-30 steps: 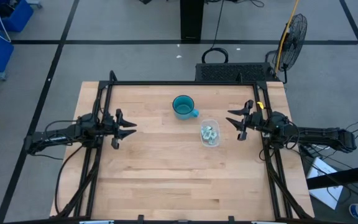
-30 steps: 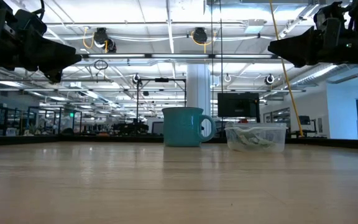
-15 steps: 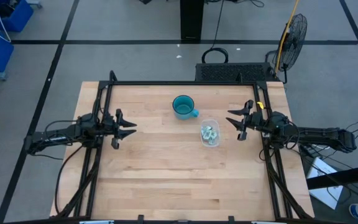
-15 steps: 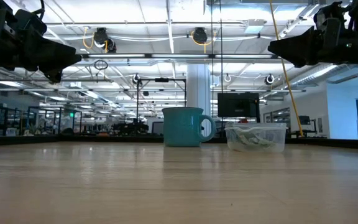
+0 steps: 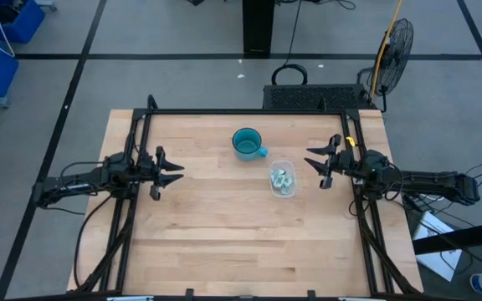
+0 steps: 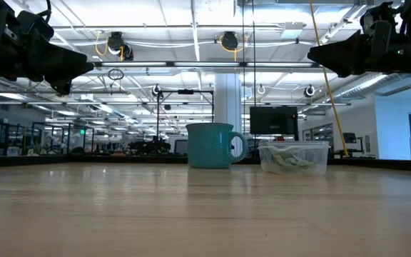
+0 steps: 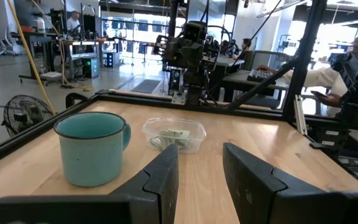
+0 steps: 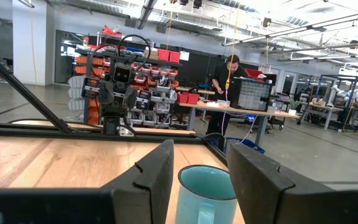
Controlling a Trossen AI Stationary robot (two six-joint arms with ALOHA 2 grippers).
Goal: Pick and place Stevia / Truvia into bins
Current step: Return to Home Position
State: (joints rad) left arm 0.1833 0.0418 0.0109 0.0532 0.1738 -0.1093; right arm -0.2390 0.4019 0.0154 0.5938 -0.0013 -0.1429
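Note:
The clear plastic bin (image 5: 282,181) stands on the table right of centre, with several pale green and white Stevia packets (image 5: 281,179) lying inside it; the packets (image 6: 288,159) show through its wall in the low view, and the bin (image 7: 174,134) shows in the left wrist view too. A teal mug (image 5: 247,143) stands just beyond it, toward the far edge. My left gripper (image 5: 178,171) hovers open above the table's left side, pointing right. My right gripper (image 5: 310,161) hovers open just right of the bin, pointing left. Neither touches anything.
A black frame rail (image 5: 249,112) runs along the table's far edge and rails run down both sides. Bare wooden table top (image 5: 241,242) fills the near half. A fan (image 5: 396,42) stands beyond the far right corner. People work at benches in the room behind.

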